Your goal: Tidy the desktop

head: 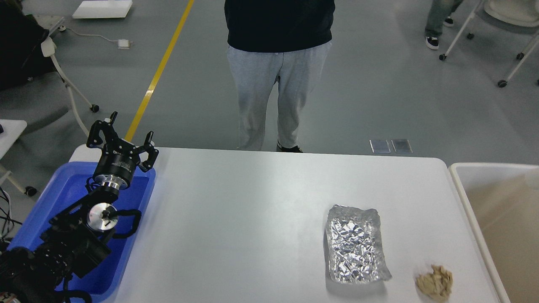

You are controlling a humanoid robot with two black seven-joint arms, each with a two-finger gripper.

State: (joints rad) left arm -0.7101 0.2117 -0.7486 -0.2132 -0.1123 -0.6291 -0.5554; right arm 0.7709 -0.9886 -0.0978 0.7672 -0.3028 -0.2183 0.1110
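Crumpled beige paper wad (434,282) at 5 o'clock, near the front edge of the desktop (252,219), lying loose. Just beside it toward 4–5 o'clock, a crinkled foil packet (355,244), flat on the surface, apart from the wad.

Desktop is the big white top with rounded corners and fills the middle of the head view from 6 o'clock out to roughly centre.

Blue tray (139,219) at 8 o'clock, on the desktop's left end. Left arm comes in over it from 7–8 o'clock; left gripper (122,136) sits above the tray's far rim at 9–10 o'clock, fingers spread wide, nothing between them. Right arm and gripper do not show in this view.

Cream-white bin (463,189) at 3–4 o'clock, hard against the desktop's right end; inside looks tan, contents unclear.

Beyond the far edge at 12 o'clock, a person (278,75) stands in grey sweatpants and dark top, close to the table. Yellow floor line (162,69) runs at 11 o'clock. Rolling chair frames (484,38) at 1–2 o'clock.
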